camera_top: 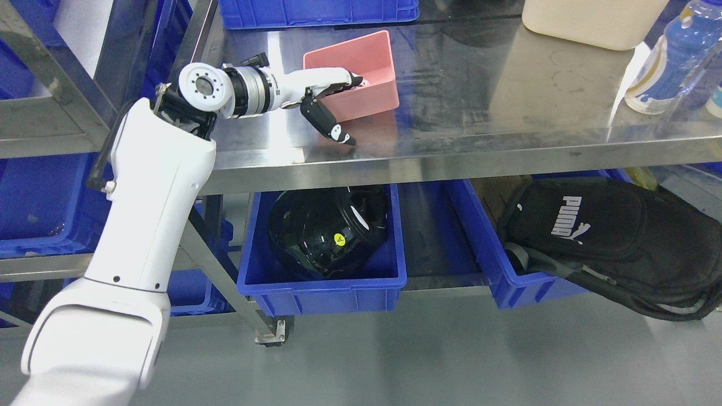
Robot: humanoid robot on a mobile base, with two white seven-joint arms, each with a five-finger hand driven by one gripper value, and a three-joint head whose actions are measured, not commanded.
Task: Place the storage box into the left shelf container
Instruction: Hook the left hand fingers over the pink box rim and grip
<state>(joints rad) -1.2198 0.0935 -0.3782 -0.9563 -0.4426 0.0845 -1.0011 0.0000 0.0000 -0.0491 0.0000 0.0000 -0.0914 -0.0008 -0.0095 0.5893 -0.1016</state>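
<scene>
A pink storage box (369, 62) sits on the steel table (507, 84), open side up and slightly turned. My left arm (152, 186) rises from the lower left and reaches across the table's front edge to the box. My left hand (351, 110) is at the box's near left corner. Its fingers (333, 76) lie over the rim and point into the box, while the black thumb (330, 124) hangs spread in front of the outer wall, apart from it. The hand is open, with the wall between fingers and thumb. A blue container (39, 208) stands in the left shelf.
A blue bin (321, 270) with a black helmet and another with a black bag (609, 237) stand under the table. A cream tub (592, 20) and a bottle (671, 56) stand at the table's right. A blue bin (316, 11) is behind the box. Steel shelf posts (51, 84) rise at left.
</scene>
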